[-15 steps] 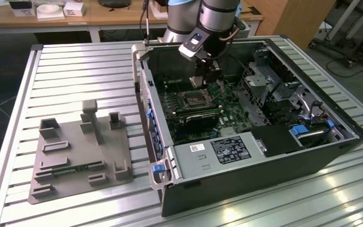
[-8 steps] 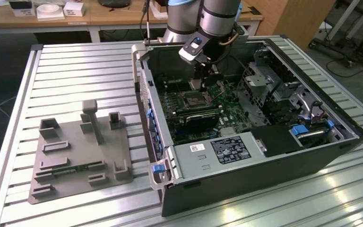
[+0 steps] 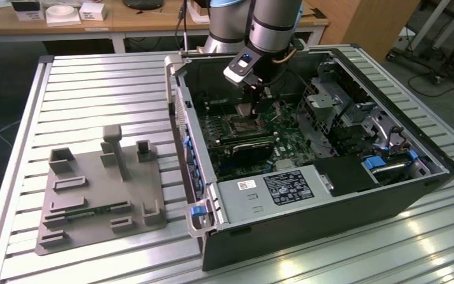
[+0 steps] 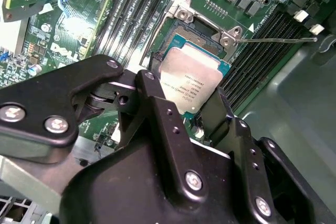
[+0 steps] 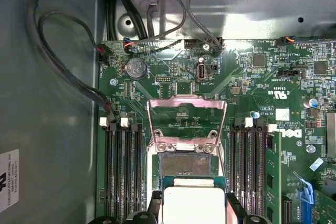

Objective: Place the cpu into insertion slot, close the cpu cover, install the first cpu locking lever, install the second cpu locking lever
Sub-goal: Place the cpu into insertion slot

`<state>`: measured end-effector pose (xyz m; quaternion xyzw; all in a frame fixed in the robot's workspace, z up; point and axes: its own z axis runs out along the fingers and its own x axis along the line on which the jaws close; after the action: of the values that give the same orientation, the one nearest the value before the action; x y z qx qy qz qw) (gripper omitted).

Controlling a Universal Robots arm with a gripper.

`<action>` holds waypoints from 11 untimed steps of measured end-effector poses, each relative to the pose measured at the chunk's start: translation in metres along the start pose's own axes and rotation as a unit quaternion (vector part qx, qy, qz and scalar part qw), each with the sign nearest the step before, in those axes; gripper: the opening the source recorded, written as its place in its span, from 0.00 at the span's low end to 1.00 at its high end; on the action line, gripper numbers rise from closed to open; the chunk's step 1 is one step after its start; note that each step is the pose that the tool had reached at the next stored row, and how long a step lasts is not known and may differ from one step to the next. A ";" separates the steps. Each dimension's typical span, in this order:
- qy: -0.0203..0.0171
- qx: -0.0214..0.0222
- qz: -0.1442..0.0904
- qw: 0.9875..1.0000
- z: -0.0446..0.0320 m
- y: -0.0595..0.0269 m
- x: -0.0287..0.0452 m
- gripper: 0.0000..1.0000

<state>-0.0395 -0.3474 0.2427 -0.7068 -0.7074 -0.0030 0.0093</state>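
1. Exterior view: my arm (image 3: 273,26) reaches down into the open computer case (image 3: 306,236) lying on the slatted counter (image 3: 93,77). My jaws hang low over the motherboard (image 3: 288,121), right above the insertion slot (image 3: 239,125). A grey fixture (image 3: 93,195) sits on the counter, well apart toward the exterior view's left.

2. Second wrist view: here's the close-up. My jaws are clamped on the cpu (image 4: 191,80), one finger on each of two opposite edges. The silvery top faces the camera. It's square, so there is no long axis to call. Its free edge, the one with the green rim showing, points at the insertion slot (image 4: 202,30). The chip overlaps the slot's near edge, and I cannot tell whether it touches. A thin locking lever (image 4: 278,39) lies unhooked beside the slot, running along the memory slots (image 4: 262,51).

3. First wrist view: the cpu (image 5: 193,203) is lined up square, with its edges parallel to the slot's edges. The insertion slot (image 5: 185,163) is bare, with contacts showing. Past it, the cpu cover (image 5: 187,116) is swung open on its hinge, frame standing clear of the slot. Memory slots (image 5: 121,171) flank both sides.
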 end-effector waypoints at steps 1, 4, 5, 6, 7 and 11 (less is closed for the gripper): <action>0.000 0.000 0.000 1.000 0.0000 0.0000 0.0000 0.54; 0.000 0.000 0.000 1.000 0.0001 0.0000 0.0000 0.54; 0.000 0.000 0.000 1.000 0.0001 0.0000 0.0000 0.54; 0.000 0.000 0.000 1.000 0.0002 0.0000 0.0000 0.54; 0.000 0.000 0.000 1.000 0.0002 0.0000 0.0000 0.54; 0.000 0.000 0.000 1.000 0.0032 0.0001 0.0000 0.54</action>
<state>-0.0395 -0.3474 0.2394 -0.7068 -0.7074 -0.0031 0.0092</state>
